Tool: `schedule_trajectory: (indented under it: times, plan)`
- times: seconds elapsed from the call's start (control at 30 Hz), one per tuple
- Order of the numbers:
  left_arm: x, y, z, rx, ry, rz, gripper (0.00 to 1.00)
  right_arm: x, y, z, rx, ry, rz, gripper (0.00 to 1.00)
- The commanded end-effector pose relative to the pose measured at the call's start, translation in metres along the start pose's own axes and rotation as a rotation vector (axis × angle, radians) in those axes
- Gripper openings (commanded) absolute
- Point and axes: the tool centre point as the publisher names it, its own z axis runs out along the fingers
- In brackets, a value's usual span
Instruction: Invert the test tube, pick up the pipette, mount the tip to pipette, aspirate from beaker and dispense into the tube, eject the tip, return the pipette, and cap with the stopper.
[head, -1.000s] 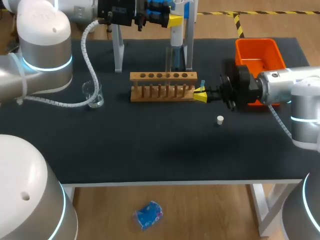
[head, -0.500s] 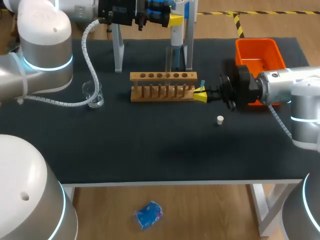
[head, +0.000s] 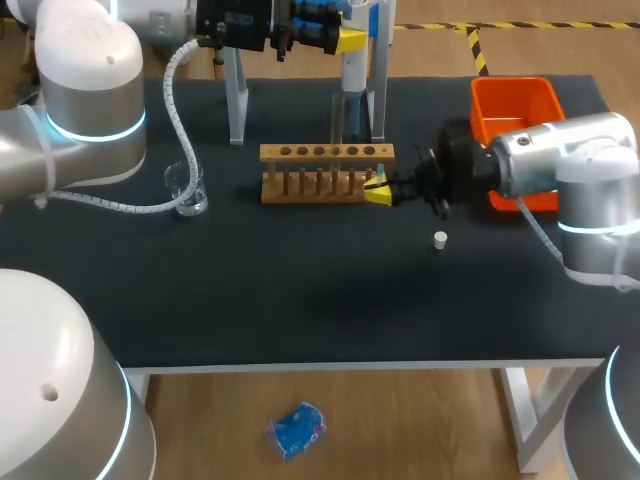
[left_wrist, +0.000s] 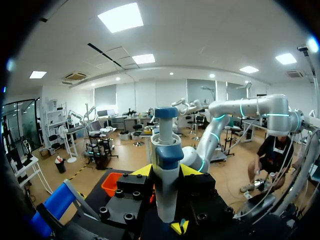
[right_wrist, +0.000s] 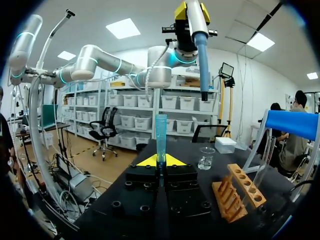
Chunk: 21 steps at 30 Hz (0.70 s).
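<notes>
Head view has the right gripper (head: 378, 190) at the right end of the wooden rack (head: 327, 172), with the stopper (head: 440, 239) lying near; left wrist view shows the left gripper (left_wrist: 166, 172) clamped on the pipette (left_wrist: 165, 145); right wrist view shows the right gripper closed on the upright pipette tip (right_wrist: 160, 135).
</notes>
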Motion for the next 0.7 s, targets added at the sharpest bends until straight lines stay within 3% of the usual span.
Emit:
schedule_trajectory:
  times: [0.03, 0.7]
  plan:
    - [-0.0004, -0.0007, -0.0007, -0.002, 0.002, 0.000, 0.00, -0.0148, -0.0080, 0.0112, -0.016, 0.002, -0.002, 0.00]
    - [-0.0004, -0.0007, -0.0007, -0.002, 0.002, 0.000, 0.00, -0.0190, -0.0085, 0.0159, -0.018, -0.004, -0.007, 0.00]
